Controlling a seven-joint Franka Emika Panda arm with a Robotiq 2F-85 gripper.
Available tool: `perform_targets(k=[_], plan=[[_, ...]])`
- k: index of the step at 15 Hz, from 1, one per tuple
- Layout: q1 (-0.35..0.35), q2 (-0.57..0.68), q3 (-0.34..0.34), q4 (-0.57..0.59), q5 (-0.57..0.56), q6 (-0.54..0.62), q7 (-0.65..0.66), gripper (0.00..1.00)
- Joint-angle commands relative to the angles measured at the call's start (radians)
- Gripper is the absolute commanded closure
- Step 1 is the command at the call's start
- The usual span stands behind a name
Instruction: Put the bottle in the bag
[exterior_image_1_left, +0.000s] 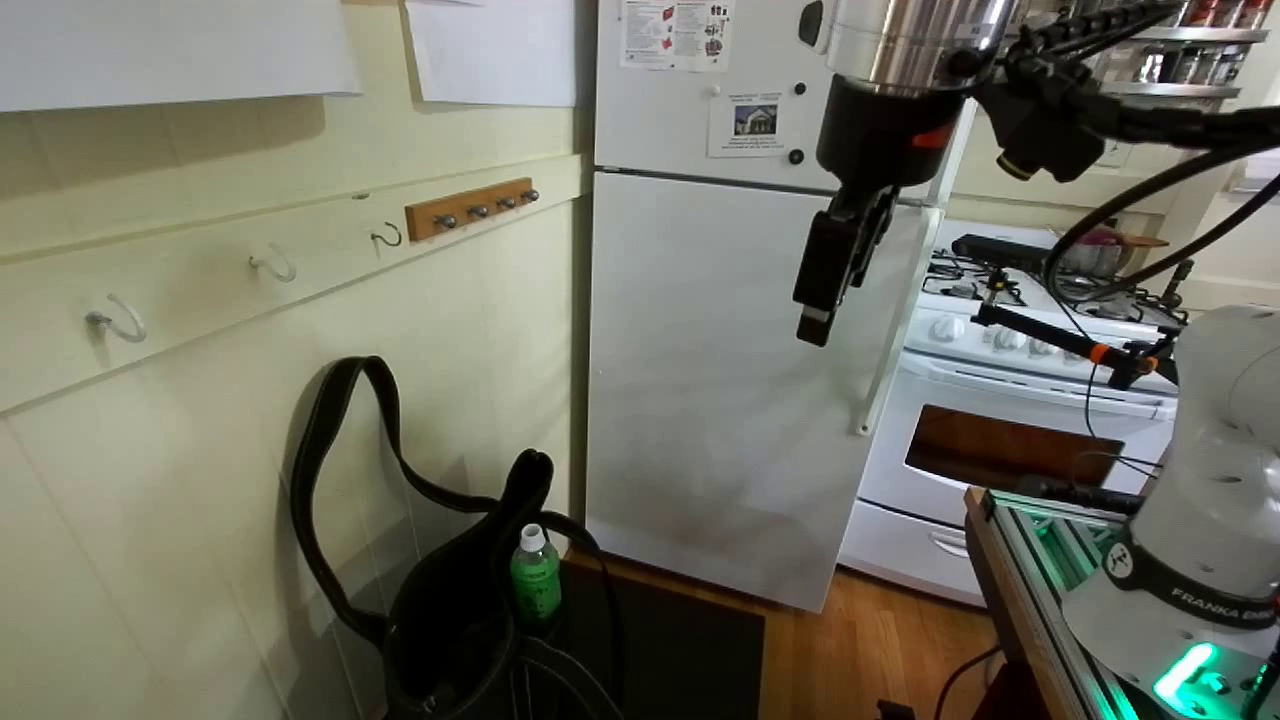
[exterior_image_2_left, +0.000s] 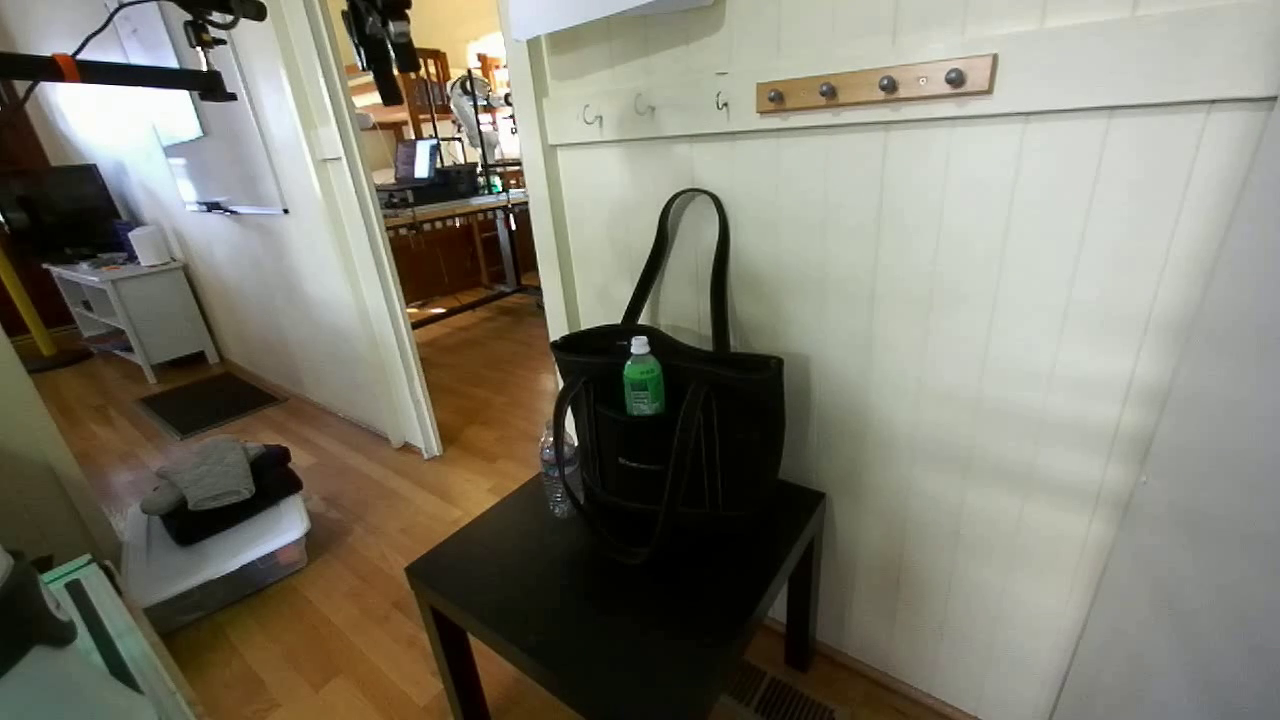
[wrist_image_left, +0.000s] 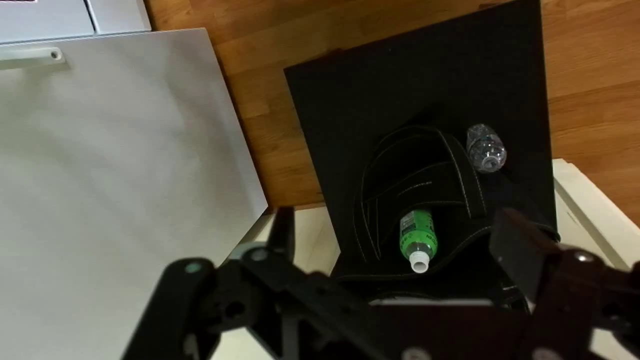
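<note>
The small green bottle with a white top shows in both exterior views (exterior_image_1_left: 536, 582) (exterior_image_2_left: 644, 386) and in the wrist view (wrist_image_left: 418, 235). It stands upright in the front outer pocket of the black bag (exterior_image_2_left: 745, 430), its lower part hidden by the pocket. The bag also shows in an exterior view (exterior_image_1_left: 455, 610) and in the wrist view (wrist_image_left: 414, 192), standing upright with its long strap raised against the wall. My gripper (exterior_image_1_left: 818, 325) is high above the bag and points down. In the wrist view its fingers (wrist_image_left: 400, 235) are wide apart with nothing between them.
The bag stands on a low black table (exterior_image_2_left: 600, 620) against the wall. A clear plastic bottle (exterior_image_2_left: 557, 475) stands beside the bag. A fridge (exterior_image_1_left: 720, 400) is close by. Wall hooks (exterior_image_1_left: 480, 210) stick out above the bag. A storage box (exterior_image_2_left: 220, 580) sits on the floor.
</note>
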Motion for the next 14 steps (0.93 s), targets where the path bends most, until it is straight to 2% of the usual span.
perform_targets(k=[1, 5, 9, 14], plan=[[0.051, 0.093, -0.039, -0.032, 0.012, 0.017, 0.042, 0.00], [0.086, 0.175, -0.064, -0.089, 0.005, 0.099, 0.101, 0.00], [0.120, 0.287, -0.101, -0.133, 0.060, 0.277, 0.128, 0.00], [0.163, 0.433, -0.137, -0.156, 0.056, 0.542, 0.132, 0.00]])
